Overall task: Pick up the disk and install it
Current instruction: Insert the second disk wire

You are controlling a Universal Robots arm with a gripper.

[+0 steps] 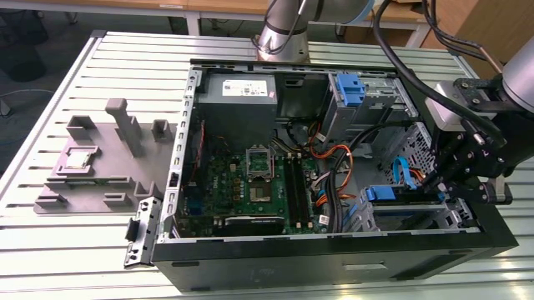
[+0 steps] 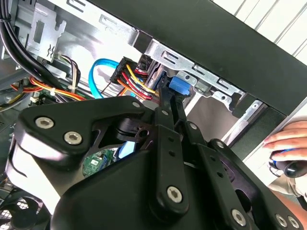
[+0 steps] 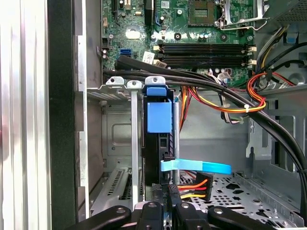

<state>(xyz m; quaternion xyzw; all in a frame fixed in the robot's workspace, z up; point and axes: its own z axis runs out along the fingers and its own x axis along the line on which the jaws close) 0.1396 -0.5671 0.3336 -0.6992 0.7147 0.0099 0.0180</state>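
Observation:
The disk (image 3: 158, 143) stands on edge in the metal drive bay (image 3: 120, 86) at the case's front corner, with its blue carrier tab (image 3: 159, 116) facing me. In the exterior view the blue carrier (image 1: 388, 192) sits in the bay at the case's lower right. My black gripper (image 1: 448, 187) hangs just to the exterior view's right of it. In the second wrist view its fingers (image 2: 165, 112) lie close together and reach to the blue carrier (image 2: 177, 86). A blue flat cable (image 3: 194, 166) and a coloured power plug (image 3: 194, 188) join the disk's near end.
The open case (image 1: 334, 262) lies on a slatted table (image 1: 84, 262), with the motherboard (image 1: 250, 181), the grey power supply (image 1: 237, 94) and a fixed blue bracket (image 1: 351, 87) inside. Thick black cables (image 3: 201, 81) cross above the bay. A grey fixture tray (image 1: 92, 162) lies left. A person's hand (image 2: 288, 141) rests outside the case.

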